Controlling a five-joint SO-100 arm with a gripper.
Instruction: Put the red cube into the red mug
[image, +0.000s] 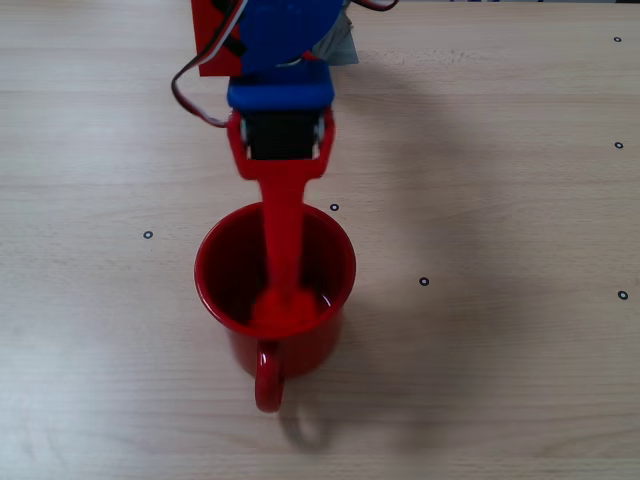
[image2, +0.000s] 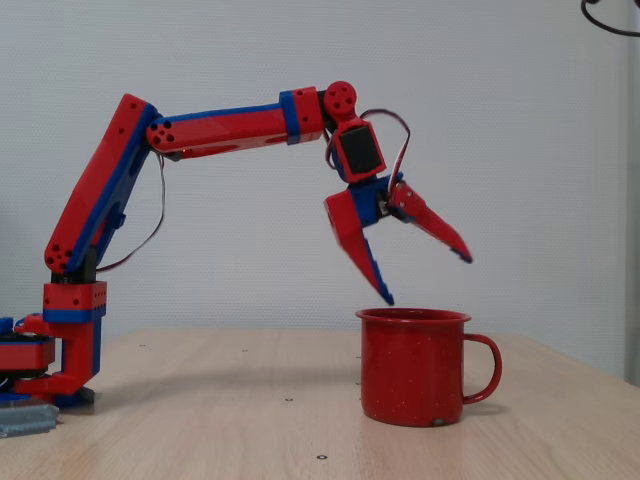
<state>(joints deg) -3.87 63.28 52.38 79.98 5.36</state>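
The red mug (image: 215, 275) stands in the middle of the table, with its handle toward the near edge in one fixed view and to the right in the other (image2: 415, 370). My gripper (image2: 427, 278) hangs just above the mug's rim. It is open, its fingers are spread wide and nothing is between them. From above, the gripper (image: 285, 275) lies over the mug's mouth. A broader red patch (image: 300, 312) shows inside the mug at the finger's end. I cannot tell whether it is the red cube, and the cube shows nowhere else.
The arm's base (image2: 65, 340) stands at the left of the table in the side view. Small black ring marks (image: 424, 281) dot the light wooden tabletop (image: 500, 200). A grey piece (image2: 25, 418) lies by the base.
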